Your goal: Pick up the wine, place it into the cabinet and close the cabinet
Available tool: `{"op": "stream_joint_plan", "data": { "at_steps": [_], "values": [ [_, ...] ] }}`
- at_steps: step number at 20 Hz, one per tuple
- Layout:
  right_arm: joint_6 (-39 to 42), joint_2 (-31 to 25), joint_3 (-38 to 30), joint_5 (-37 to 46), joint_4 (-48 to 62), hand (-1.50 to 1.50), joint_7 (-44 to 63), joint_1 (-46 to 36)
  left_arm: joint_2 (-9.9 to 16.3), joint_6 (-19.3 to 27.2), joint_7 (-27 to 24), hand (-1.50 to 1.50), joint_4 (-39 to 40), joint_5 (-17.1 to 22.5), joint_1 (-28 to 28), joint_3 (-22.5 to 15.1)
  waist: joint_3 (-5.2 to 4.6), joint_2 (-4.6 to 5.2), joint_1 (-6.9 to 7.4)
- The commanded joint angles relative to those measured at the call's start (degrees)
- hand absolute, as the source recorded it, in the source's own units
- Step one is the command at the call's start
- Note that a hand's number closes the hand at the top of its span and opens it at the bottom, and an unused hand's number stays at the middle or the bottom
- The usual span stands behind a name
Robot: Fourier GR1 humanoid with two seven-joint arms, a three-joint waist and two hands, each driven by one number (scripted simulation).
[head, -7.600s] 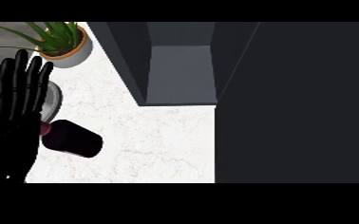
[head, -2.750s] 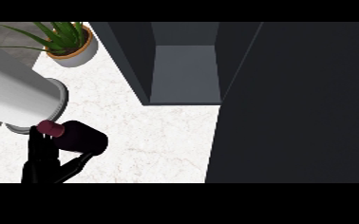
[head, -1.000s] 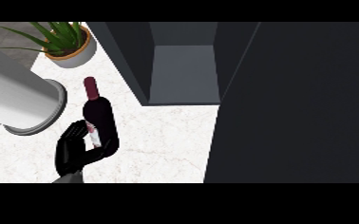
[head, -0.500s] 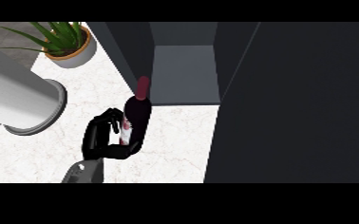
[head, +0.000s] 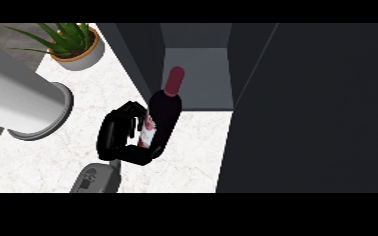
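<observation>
The wine bottle (head: pixel 165 109) is dark with a red neck and a white label. It is held upright, tilted slightly, just in front of the open cabinet (head: pixel 196 82), with its neck overlapping the cabinet's grey opening. My left hand (head: pixel 118 138) comes in from the lower left and is shut on the bottle's lower body, fingers curled round its left side. The cabinet's dark door (head: pixel 310 110) stands open and fills the right of the view. My right hand does not show.
A potted green plant (head: pixel 75 46) stands at the back left on the white marble counter (head: pixel 59 160). A large grey cylinder (head: pixel 29 105) stands at the left edge. The cabinet's dark left wall (head: pixel 136 55) lies just left of the bottle's neck.
My left hand took hold of the standing bottle, lifted it and carried it right and toward the cabinet opening. In the last half second it moved a little further right and up.
</observation>
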Motion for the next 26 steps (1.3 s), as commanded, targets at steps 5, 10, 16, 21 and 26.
{"op": "stream_joint_plan", "data": {
  "at_steps": [5,10,16,21,26],
  "values": [
    [-0.47,0.00,-1.79,-4.65,-5.35,-1.50,4.50,0.35,-0.81,9.59,16.20,1.50,-19.16,6.39,0.14,-12.06,0.01,-0.09,-0.14],
    [1.50,-0.29,-4.62,-7.66,-0.61,-1.50,1.12,-0.29,-0.82,18.83,22.89,1.50,-21.98,6.80,-6.37,-16.10,0.01,0.21,-0.25],
    [0.27,1.66,0.02,-3.48,-3.37,-1.50,1.31,2.30,-0.82,28.46,29.14,1.50,-18.07,7.11,-17.72,-18.15,-0.02,0.27,-0.74],
    [-0.26,1.38,0.83,-3.52,-6.32,-1.50,4.50,2.61,-0.82,27.33,36.78,1.50,-13.68,8.10,-26.26,-10.06,-0.03,0.22,-0.85],
    [2.03,0.23,-3.37,-6.65,-2.50,-1.50,0.85,1.81,-0.82,29.28,31.46,1.50,-8.59,7.44,-28.64,-10.12,-0.03,0.39,-0.74]
  ]
}}
